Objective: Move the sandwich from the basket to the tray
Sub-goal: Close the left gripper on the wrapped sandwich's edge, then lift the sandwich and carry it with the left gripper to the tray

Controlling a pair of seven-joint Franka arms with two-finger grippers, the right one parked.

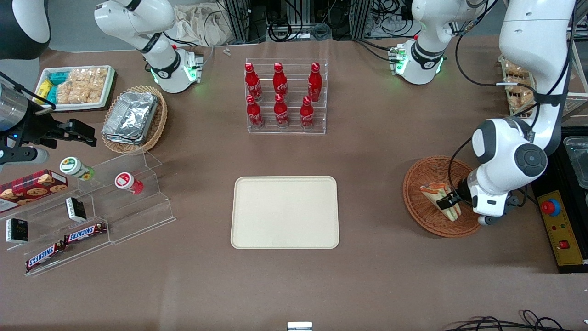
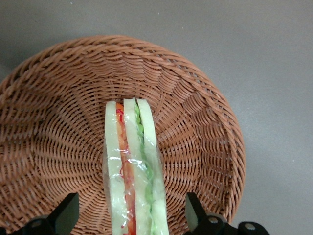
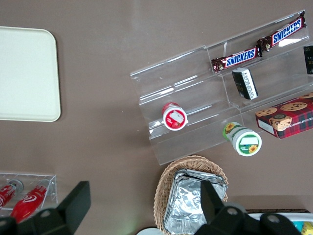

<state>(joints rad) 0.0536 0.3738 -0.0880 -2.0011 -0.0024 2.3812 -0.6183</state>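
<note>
The sandwich [image 1: 440, 194], a plastic-wrapped wedge of white bread with green and orange-red filling, stands on edge in the reddish-brown wicker basket [image 1: 415, 184] toward the working arm's end of the table. In the left wrist view the sandwich [image 2: 134, 161] lies in the basket [image 2: 195, 98]. My left gripper [image 1: 449, 202] is above the basket, open, with one black finger [image 2: 68, 210] on each side of the sandwich and a gap between each finger and it. The cream-beige tray [image 1: 285, 212] lies flat at the table's middle, with nothing on it.
A clear rack of red bottles [image 1: 285, 99] stands farther from the camera than the tray. Toward the parked arm's end are a tan basket of foil containers [image 1: 133, 117], a white snack tray [image 1: 78, 87] and an acrylic step shelf [image 1: 115, 202]. A control box [image 1: 558, 225] sits beside the basket.
</note>
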